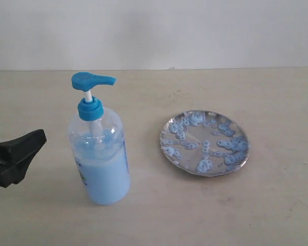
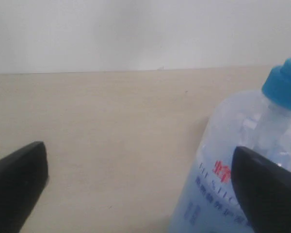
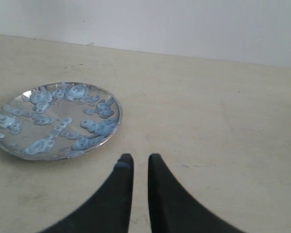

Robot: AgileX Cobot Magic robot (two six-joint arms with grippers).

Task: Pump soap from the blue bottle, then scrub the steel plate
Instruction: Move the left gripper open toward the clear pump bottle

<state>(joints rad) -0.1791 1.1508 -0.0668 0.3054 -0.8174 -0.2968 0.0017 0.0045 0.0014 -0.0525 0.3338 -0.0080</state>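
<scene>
The blue bottle (image 1: 100,154) stands upright left of centre, its blue pump head (image 1: 90,81) with the spout pointing right. Pale blue soap (image 1: 107,179) fills its lower half. My left gripper (image 1: 16,143) hovers open just left of the bottle, apart from it. In the left wrist view the left gripper (image 2: 140,194) is spread wide, and the bottle (image 2: 218,145) sits beside one finger (image 2: 266,189). The steel plate (image 1: 162,139) lies to the right, dotted with blue-white soap blobs (image 1: 228,146). My right gripper (image 3: 140,162) is shut on nothing, a little short of the plate (image 3: 119,114).
A pale wooden table (image 1: 159,215) carries everything, with a white wall (image 1: 154,31) behind its far edge. The right arm is outside the exterior view.
</scene>
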